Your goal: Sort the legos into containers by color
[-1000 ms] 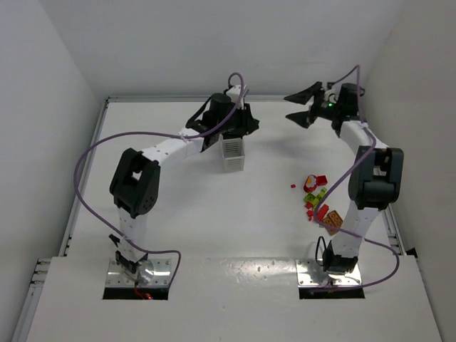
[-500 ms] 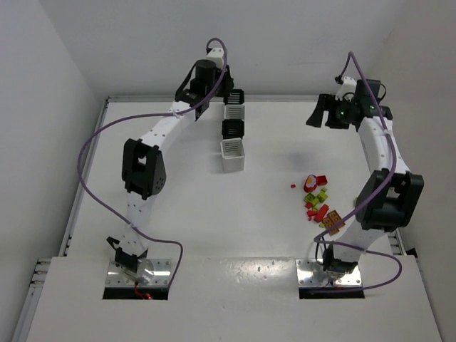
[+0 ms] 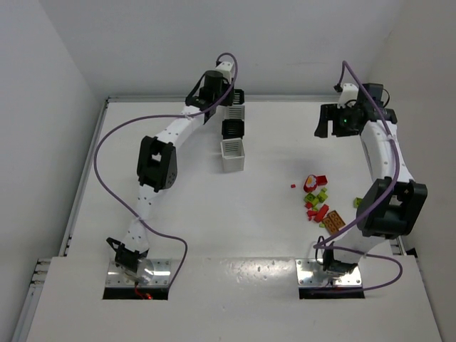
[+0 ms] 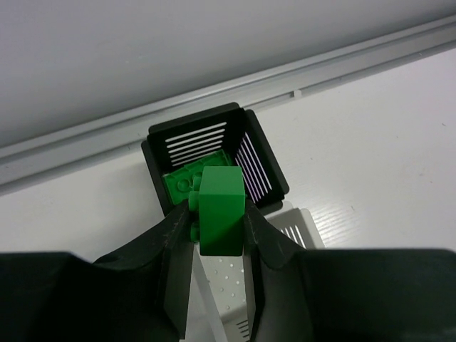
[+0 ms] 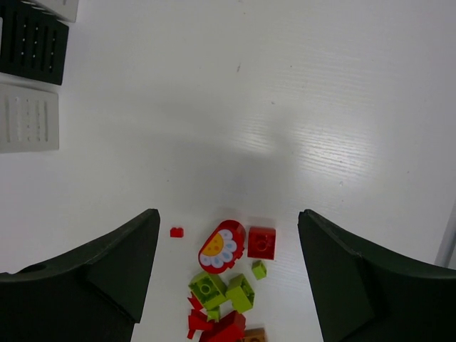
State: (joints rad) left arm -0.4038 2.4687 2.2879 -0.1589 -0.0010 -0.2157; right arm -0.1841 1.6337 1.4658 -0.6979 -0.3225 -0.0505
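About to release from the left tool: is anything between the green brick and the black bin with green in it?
Nothing visible blocks it. The green brick, pinched in the left tool, hangs over the near edge of the open black bin, where a green plate already lies. Whether it clears the near wall is unclear.

We've got a bright green brick point(image 4: 221, 192) in the black left tool point(image 4: 216, 214), above a black slatted bin point(image 4: 196, 139) with more green inside. By the white counter's point(image 5: 320, 107) right edge, the pile point(image 5: 206, 288) runs red, lime and a touch of orange, plus a red piece point(image 5: 221, 246) bearing a white-petalled, yellow-centred flower.
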